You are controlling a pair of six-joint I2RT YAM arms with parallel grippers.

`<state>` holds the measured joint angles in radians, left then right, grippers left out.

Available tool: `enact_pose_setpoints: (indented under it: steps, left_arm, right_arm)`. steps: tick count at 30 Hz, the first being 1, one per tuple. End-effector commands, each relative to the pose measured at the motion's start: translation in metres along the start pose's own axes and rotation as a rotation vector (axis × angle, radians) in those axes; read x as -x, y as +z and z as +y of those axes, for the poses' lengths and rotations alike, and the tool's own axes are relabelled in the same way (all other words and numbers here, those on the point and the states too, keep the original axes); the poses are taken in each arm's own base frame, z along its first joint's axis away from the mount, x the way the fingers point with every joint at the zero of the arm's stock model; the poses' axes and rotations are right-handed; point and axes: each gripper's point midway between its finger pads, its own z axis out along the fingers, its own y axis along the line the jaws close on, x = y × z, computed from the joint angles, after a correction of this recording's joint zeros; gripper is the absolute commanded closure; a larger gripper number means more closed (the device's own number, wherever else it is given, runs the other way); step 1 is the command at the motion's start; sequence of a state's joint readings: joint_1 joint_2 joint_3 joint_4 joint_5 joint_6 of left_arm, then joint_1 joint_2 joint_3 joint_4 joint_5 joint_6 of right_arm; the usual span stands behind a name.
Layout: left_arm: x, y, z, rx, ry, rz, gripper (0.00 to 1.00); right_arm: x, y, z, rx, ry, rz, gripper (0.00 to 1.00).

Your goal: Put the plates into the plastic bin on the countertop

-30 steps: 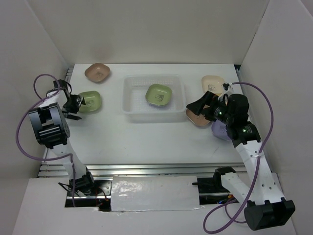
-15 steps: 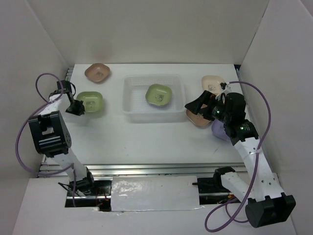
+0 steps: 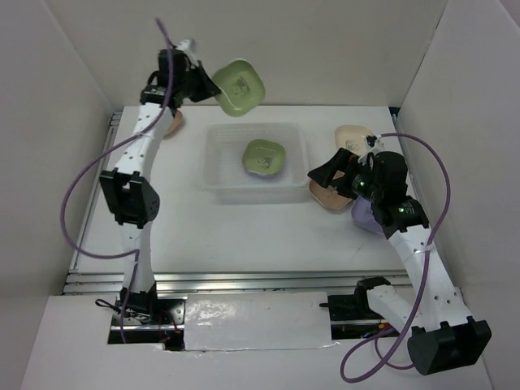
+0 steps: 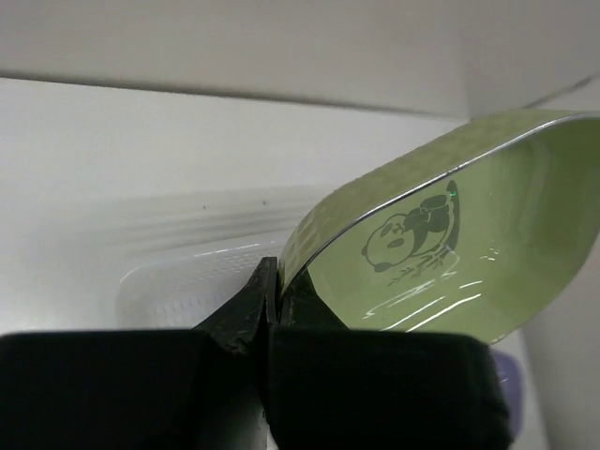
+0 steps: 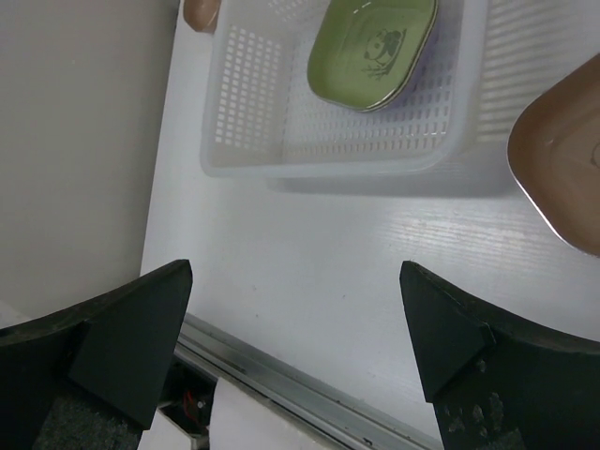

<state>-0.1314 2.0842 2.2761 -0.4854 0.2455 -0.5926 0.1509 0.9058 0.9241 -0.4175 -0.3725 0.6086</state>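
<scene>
This is a robotics lab test cell, not a lived-in room. Plain white upright panels (image 3: 268, 49) wall in the flat white surface (image 3: 244, 227) beyond the left claw (image 3: 207, 84) and outward of both it and the right claw (image 3: 321, 175). Nearer than the claws, a ribbed metal rail (image 3: 244, 280) edges the surface. There two white-and-black robot arms (image 3: 138, 154) stand bolted, trailing loose purple cables (image 3: 431, 151).

Readable lettering: none anywhere.
Mark on raised pastel green rounded-square shallow plate (image 4: 497, 272): dark panda drawing, no words.
Mark on second pastel green rounded-square plate (image 5: 370, 47) in clear translucent plastic bin (image 5: 248, 103): small dark drawing, no words.
</scene>
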Motion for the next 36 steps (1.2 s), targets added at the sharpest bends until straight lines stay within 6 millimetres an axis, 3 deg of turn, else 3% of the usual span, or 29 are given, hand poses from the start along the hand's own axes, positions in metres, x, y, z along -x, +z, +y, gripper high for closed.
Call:
enact_pose_setpoints:
  steps: [1, 6, 12, 17, 20, 21, 23, 25, 26, 28, 29, 31, 32, 33, 34, 36]
  left_arm:
    - [-0.083, 0.033, -0.009, -0.060, 0.203, 0.255, 1.00]
    - [-0.110, 0.053, -0.017, -0.051, 0.353, 0.231, 1.00]
    - [-0.121, 0.060, -0.024, -0.053, 0.457, 0.248, 0.97]
    - [-0.126, 0.067, -0.003, 0.037, 0.497, 0.269, 0.79]
    - [-0.127, 0.068, -0.001, 0.030, 0.486, 0.268, 0.47]
    - [-0.122, 0.065, -0.006, 0.022, 0.476, 0.254, 0.32]
    - [-0.112, 0.056, -0.023, -0.036, 0.471, 0.221, 0.18]
    - [-0.112, 0.049, -0.042, -0.107, 0.471, 0.213, 0.14]
    - [-0.099, 0.039, -0.057, -0.134, 0.473, 0.171, 0.13]
    - [-0.087, 0.030, -0.068, -0.136, 0.471, 0.131, 0.10]
    - [-0.070, 0.018, -0.071, -0.091, 0.444, 0.077, 0.06]
    - [-0.043, 0.008, -0.054, 0.039, 0.383, -0.013, 0.01]
    - [-0.013, -0.009, -0.036, 0.183, 0.282, -0.119, 0.01]
    - [-0.002, -0.018, -0.020, 0.252, 0.221, -0.154, 0.01]
    - [0.016, -0.031, 0.014, 0.326, 0.151, -0.186, 0.01]
    - [0.024, -0.038, 0.049, 0.360, -0.023, -0.194, 0.01]
  right_arm:
    - [0.017, -0.013, 0.015, 0.020, -0.038, -0.056, 0.00]
    - [0.019, -0.021, 0.015, 0.004, -0.061, -0.060, 0.00]
    - [0.014, -0.027, 0.012, -0.008, -0.076, -0.055, 0.00]
    - [0.013, -0.028, 0.008, -0.018, -0.077, -0.054, 0.00]
    - [0.015, -0.026, 0.009, -0.015, -0.077, -0.052, 0.00]
    - [0.014, -0.025, 0.008, -0.018, -0.073, -0.047, 0.00]
    - [0.015, -0.024, 0.008, -0.017, -0.073, -0.048, 0.00]
    - [0.014, -0.021, 0.007, -0.017, -0.073, -0.044, 0.00]
    - [0.014, -0.020, 0.006, -0.020, -0.070, -0.042, 0.00]
    - [0.014, -0.017, 0.005, -0.022, -0.068, -0.039, 0.00]
    - [0.014, -0.017, 0.005, -0.020, -0.066, -0.038, 0.00]
    - [0.015, -0.015, 0.006, -0.015, -0.067, -0.038, 0.00]
    - [0.014, -0.015, 0.006, -0.014, -0.067, -0.037, 0.00]
    - [0.013, -0.015, 0.005, -0.015, -0.068, -0.034, 0.00]
    - [0.013, -0.015, 0.005, -0.016, -0.068, -0.035, 0.00]
    - [0.011, -0.013, 0.003, -0.016, -0.069, -0.033, 0.00]
